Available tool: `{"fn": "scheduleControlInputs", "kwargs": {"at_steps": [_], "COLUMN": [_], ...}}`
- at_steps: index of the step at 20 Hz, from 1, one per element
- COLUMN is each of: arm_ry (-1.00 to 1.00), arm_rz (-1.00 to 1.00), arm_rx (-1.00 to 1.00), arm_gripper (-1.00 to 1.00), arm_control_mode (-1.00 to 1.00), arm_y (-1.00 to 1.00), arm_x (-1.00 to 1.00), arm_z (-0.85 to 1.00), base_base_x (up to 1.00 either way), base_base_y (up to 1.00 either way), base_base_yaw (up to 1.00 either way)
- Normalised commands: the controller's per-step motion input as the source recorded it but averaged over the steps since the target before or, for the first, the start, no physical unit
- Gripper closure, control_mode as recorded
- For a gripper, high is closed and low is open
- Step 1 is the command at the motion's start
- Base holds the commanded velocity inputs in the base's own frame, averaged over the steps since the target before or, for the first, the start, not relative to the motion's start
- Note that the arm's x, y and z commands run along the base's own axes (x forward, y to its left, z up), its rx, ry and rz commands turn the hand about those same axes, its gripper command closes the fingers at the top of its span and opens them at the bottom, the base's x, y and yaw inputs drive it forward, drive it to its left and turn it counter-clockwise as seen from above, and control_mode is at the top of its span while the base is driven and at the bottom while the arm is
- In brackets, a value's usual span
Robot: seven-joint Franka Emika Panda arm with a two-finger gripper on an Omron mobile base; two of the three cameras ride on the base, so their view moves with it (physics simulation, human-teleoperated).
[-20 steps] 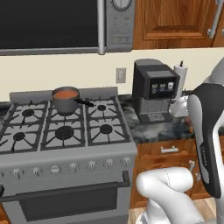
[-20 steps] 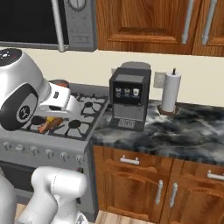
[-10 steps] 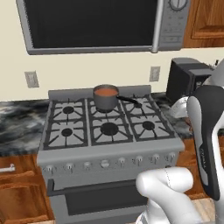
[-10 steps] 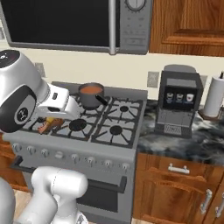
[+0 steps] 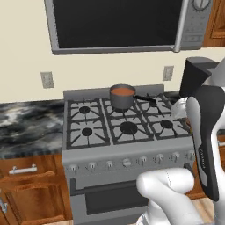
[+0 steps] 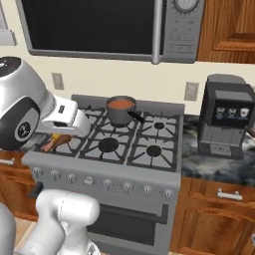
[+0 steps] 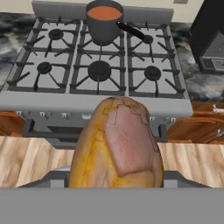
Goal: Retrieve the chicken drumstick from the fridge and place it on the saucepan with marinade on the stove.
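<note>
Grey stove with black grates. At twelve o'clock on it, dark saucepan of smooth red-orange marinade (handle toward four). At six o'clock in the hand view, orange-brown knobbly chicken drumstick, pinched between the gripper's fingers.

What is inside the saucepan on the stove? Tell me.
The saucepan holds smooth red-orange marinade nearly to the rim. Its surface hides the pan's bottom and anything submerged.

White arm raised, gripper fwd & tilted down, jaws clamped on chicken drumstick
</note>
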Motion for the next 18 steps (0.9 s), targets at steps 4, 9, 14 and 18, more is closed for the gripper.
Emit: {"fn": "scheduleControlInputs", "kwargs": {"at_steps": [4, 9, 14, 18], "arm_ry": [0.00, 0.00, 0.00, 0.00], "arm_rz": [0.00, 0.00, 0.00, 0.00], "arm_rx": [0.00, 0.00, 0.00, 0.00], "arm_gripper": [1.00, 1.00, 1.00, 1.00], "arm_control_mode": [1.00, 1.00, 1.00, 1.00], "arm_y": [0.00, 0.00, 0.00, 0.00], "arm_x": [0.00, 0.00, 0.00, 0.00], "arm_z": [0.00, 0.00, 0.00, 0.00], "base_base_x": [0.14, 0.06, 0.28, 0.41], "base_base_y": [0.41, 0.54, 0.37, 0.01], "base_base_yaw": [-0.12, -0.02, -0.01, -0.02]}}
